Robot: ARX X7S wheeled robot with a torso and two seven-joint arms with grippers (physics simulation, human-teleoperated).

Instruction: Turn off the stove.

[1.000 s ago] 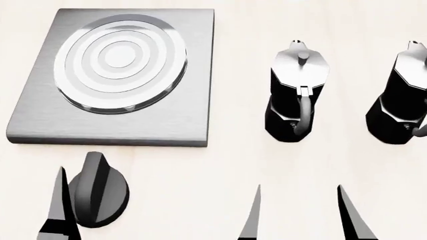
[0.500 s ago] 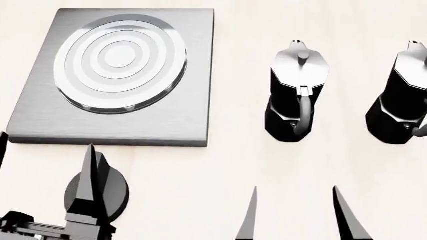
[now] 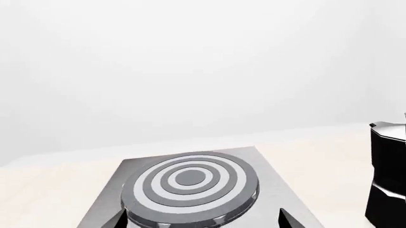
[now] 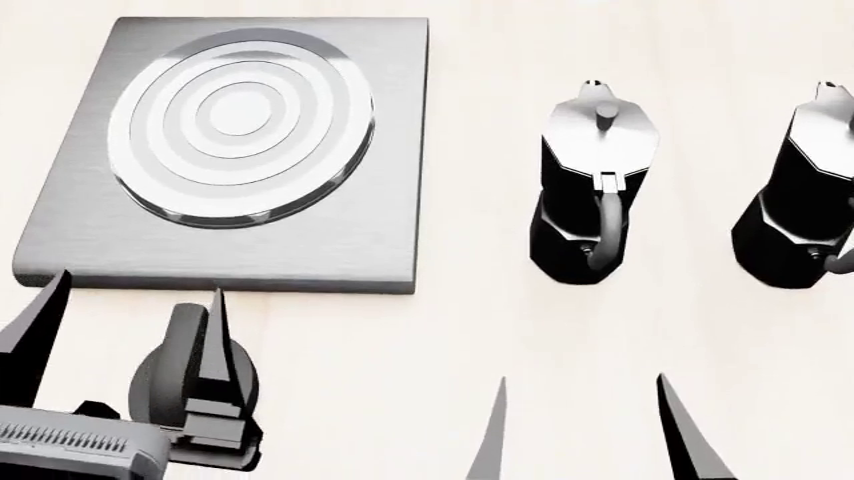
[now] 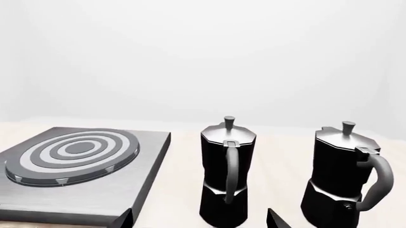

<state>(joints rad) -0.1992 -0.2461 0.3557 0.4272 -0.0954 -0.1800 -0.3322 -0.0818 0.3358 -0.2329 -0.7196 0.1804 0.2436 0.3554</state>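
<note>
the knob (image 4: 187, 375) is sat on the table (image 4: 441, 320) just off the stove's (image 4: 240, 150) near edge, near the middle of that edge, and the left hand (image 4: 127, 330) is right there with it. one finger (image 4: 214, 340) is seen crossing the knob's face next to the raised bar, the other (image 4: 38, 325) is out beyond the knob's left side, so the hand is spread and nothing is gripped yet. the bar's long axis runs roughly away from the robot toward the stove, slightly tilted, and the fingers already straddle it before any twist.

the right hand (image 4: 581, 430) is also spread and holding nothing, well apart from the knob, so the left is clearly the nearer one.

two pots (image 4: 597, 190) (image 4: 801, 195) are stood toward the right side of the table, well clear. the table is pale and smooth, plain white room behind.
</note>
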